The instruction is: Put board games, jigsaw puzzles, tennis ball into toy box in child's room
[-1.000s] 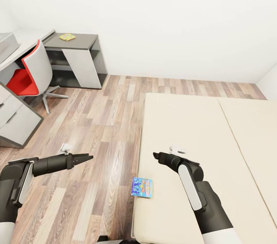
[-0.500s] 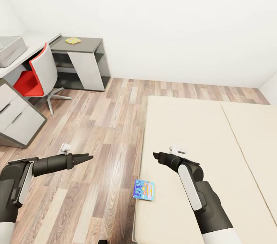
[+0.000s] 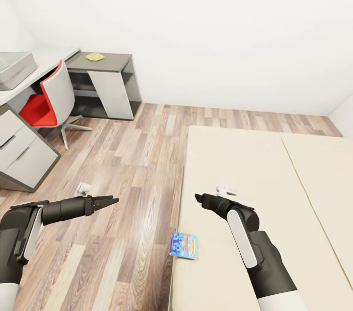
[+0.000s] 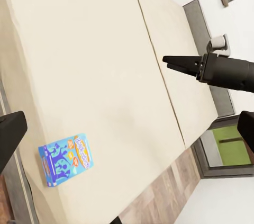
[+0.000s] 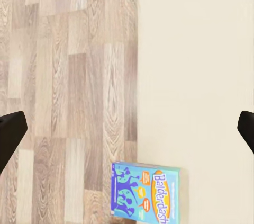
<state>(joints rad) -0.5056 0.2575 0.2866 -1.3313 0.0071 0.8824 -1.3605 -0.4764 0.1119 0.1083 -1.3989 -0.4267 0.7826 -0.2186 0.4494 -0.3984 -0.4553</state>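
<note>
Wood-plank floor [image 3: 122, 193] beside beige bed [image 3: 255, 164]. Your left gripper [image 3: 109, 201] and right gripper [image 3: 200, 199]: both open, empty, hovering. Small blue board game [image 3: 184, 245]: flat on the mattress edge, below and between your grippers. Jigsaw puzzle [image 3: 95, 57]: on the table [image 3: 115, 62], far beyond your left gripper.

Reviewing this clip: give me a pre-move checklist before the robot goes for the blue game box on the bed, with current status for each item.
1. Blue board game in sight, flat at the bed edge: ok.
2. Nothing on top of it: ok.
3. Right gripper empty: ok; jaws open: ok.
4. Left gripper empty, over the floor: ok.
5. Either gripper above the box: not ok.
6. Toy box on the table has room: cannot tell.
</note>
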